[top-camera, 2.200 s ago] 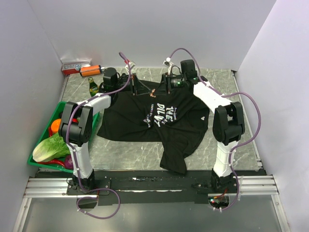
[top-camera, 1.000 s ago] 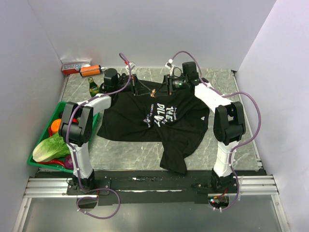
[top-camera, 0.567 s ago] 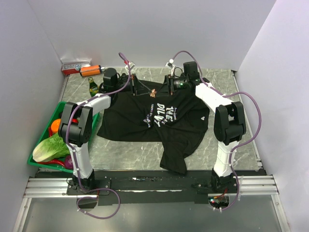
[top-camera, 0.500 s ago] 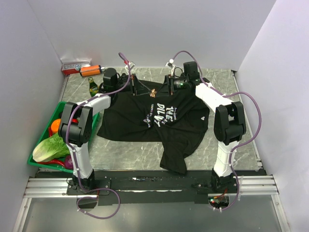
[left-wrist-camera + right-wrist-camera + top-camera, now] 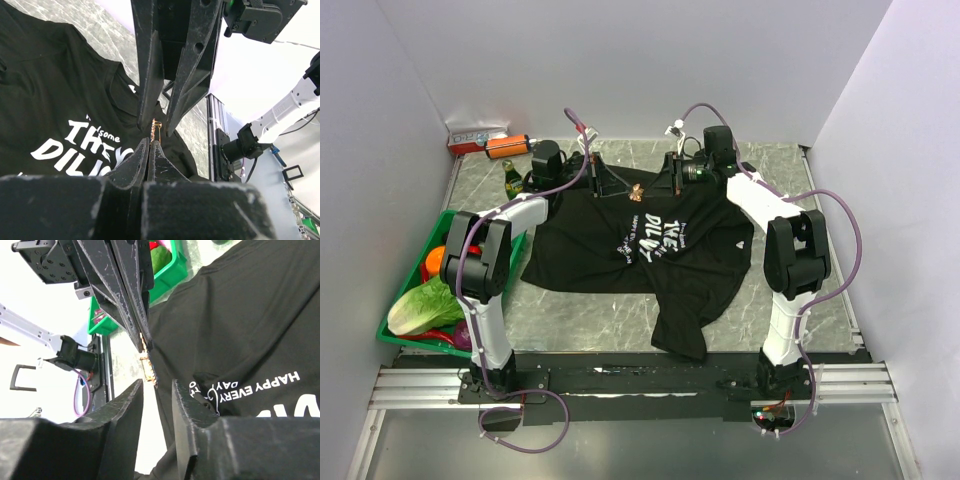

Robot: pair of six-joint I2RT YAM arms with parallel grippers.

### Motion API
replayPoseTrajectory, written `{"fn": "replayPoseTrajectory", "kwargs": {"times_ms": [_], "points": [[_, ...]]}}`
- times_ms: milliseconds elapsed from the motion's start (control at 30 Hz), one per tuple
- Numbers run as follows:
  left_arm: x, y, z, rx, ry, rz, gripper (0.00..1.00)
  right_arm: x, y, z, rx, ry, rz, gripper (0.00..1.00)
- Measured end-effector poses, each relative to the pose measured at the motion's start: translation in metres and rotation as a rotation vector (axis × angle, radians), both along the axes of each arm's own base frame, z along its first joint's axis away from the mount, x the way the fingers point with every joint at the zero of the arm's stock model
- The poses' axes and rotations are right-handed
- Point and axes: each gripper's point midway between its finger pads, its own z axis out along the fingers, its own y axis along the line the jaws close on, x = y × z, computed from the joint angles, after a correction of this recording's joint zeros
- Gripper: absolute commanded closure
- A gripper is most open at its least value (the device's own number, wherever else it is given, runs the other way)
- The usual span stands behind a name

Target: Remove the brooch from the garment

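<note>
**Top view.** The black garment (image 5: pixel 660 240) lies spread on the counter (image 5: pixel 742 266). The brooch (image 5: pixel 637 192) is held in the air above it, between the left claw (image 5: pixel 620 188) and the right claw (image 5: pixel 665 182).

**Left wrist view.** The left claw (image 5: pixel 150 143) is closed, its tips gripping the brooch (image 5: pixel 155 129).

**Right wrist view.** The right claw (image 5: pixel 156 385) has parted jaws. The brooch (image 5: pixel 148 365) hangs at the gap, from the left claw's tips.

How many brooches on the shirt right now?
0 in view. The brooch is off the black T-shirt, held in the tips of the shut left gripper and in front of the open right gripper. Folds could hide others.
</note>
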Motion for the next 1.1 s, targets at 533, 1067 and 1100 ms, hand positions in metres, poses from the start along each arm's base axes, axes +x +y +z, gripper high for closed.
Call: {"fn": "replayPoseTrajectory", "kwargs": {"times_ms": [533, 1067, 1100], "points": [[-0.0031, -0.0001, 0.0005, -0.001, 0.002, -0.018, 0.99, -0.0037, 0.0046, 0.0095, 0.043, -0.006, 0.039, 0.80], [0.0024, 0.0008, -0.0006, 0.014, 0.012, 0.005, 0.53, -0.0074, 0.0045, 0.0036, 0.038, 0.011, 0.062, 1.00], [0.0033, 0.0008, -0.0008, 0.016, 0.011, 0.009, 0.51, -0.0080, 0.0029, 0.0029, 0.032, 0.017, 0.058, 1.00]]}}
